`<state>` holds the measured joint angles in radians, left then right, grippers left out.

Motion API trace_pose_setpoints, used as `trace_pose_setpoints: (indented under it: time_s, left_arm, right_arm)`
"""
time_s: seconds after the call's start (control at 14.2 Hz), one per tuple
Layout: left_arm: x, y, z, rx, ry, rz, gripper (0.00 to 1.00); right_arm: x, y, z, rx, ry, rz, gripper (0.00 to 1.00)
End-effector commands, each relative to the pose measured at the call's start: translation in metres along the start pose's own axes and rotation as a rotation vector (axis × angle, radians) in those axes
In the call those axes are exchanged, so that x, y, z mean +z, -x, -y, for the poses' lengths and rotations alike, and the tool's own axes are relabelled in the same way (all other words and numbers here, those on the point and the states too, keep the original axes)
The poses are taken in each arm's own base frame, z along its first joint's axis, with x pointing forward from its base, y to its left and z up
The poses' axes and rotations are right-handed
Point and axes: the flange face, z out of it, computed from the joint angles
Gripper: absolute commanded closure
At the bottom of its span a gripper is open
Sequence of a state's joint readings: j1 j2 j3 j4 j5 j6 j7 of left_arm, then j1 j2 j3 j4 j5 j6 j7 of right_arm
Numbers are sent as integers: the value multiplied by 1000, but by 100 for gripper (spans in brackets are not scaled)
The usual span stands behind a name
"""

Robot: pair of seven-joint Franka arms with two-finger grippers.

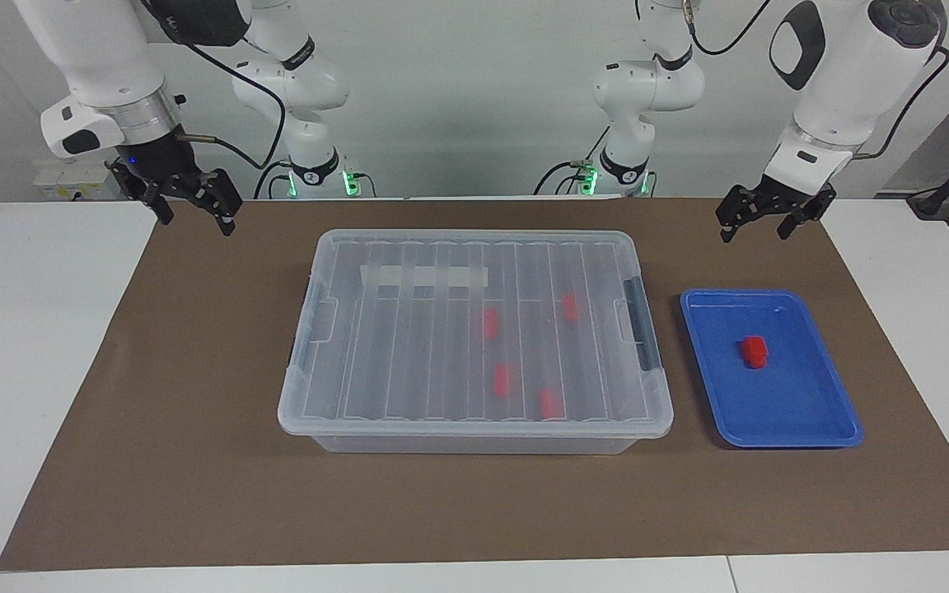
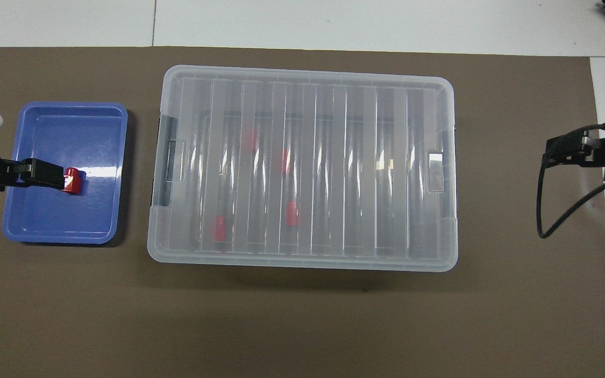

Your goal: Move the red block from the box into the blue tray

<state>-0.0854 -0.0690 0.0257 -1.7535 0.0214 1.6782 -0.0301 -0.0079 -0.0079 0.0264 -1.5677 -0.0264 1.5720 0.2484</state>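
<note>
Red block [image 1: 754, 351] sits in the blue tray [image 1: 812, 428], below the raised left gripper [image 1: 754, 224]; the clear box [image 1: 409, 428] is lidded, four blocks inside.

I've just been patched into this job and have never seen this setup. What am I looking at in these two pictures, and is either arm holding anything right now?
There are two white robot arms, each ending in a black two-finger gripper. One picture is taken from across the table, facing the arms; the other looks down from above their own end, so its left is the arms' own left.

On the brown mat lies the box, a clear bin with its ribbed lid on. Four small red blocks show through the lid. Beside it, toward the left arm's end of the table, lies the blue tray with one red block in it.

Neither arm holds anything. The left gripper hangs open in the air near the mat's edge closest to the robots, above the tray's end of the table. The right gripper hangs open over the mat's corner at the right arm's end.
</note>
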Motion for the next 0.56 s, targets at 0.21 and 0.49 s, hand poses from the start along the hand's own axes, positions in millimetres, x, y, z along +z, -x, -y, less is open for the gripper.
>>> trace_pose_setpoints:
  time_s: [0.21,0.49]
  left_arm:
    - [-5,2,-2,14,-20,-12,0]
    - [-5,2,-2,14,-20,-13,0]
  right_arm:
    - [4,11,11,-5,13,29,0]
    - [5,12,11,-5,14,35,0]
